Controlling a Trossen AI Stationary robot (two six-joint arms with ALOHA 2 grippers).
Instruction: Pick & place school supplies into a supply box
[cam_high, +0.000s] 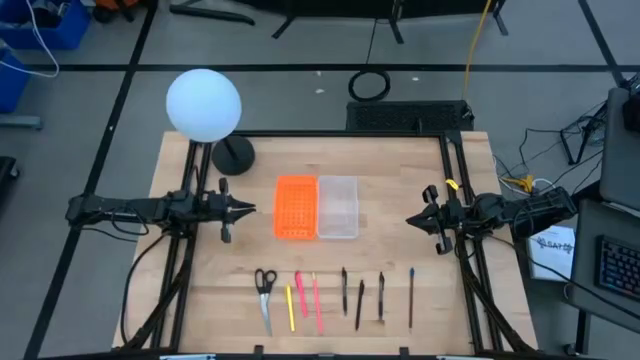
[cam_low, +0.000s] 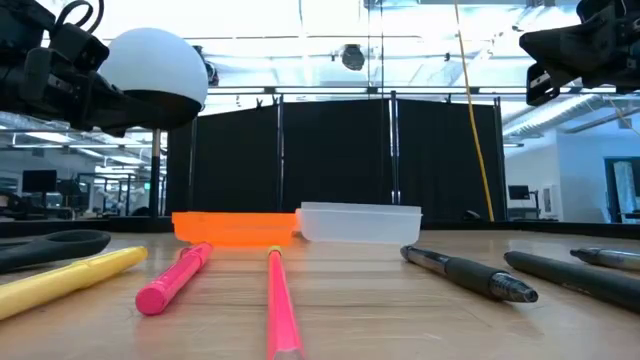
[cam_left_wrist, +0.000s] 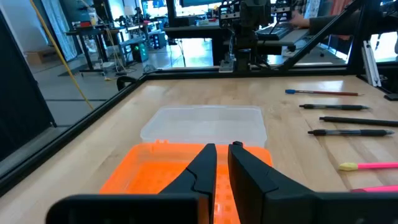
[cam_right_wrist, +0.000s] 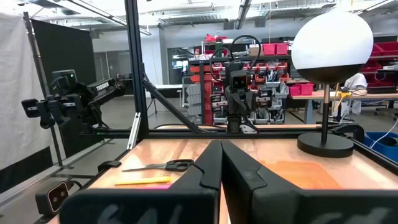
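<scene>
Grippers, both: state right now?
Left gripper: slightly open, holding nothing, hovering beside the orange tray.
Right gripper: shut, holding nothing, hovering to the right of the supply box.

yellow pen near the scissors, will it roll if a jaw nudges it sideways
Probably yes: the yellow pen looks round and thin, lying flat on the smooth wooden table with the scissors and a pink marker close by to stop it. It likely stays stiff and light when lifted. Its narrow body gives little to grip, so it may slip or pivot.
</scene>
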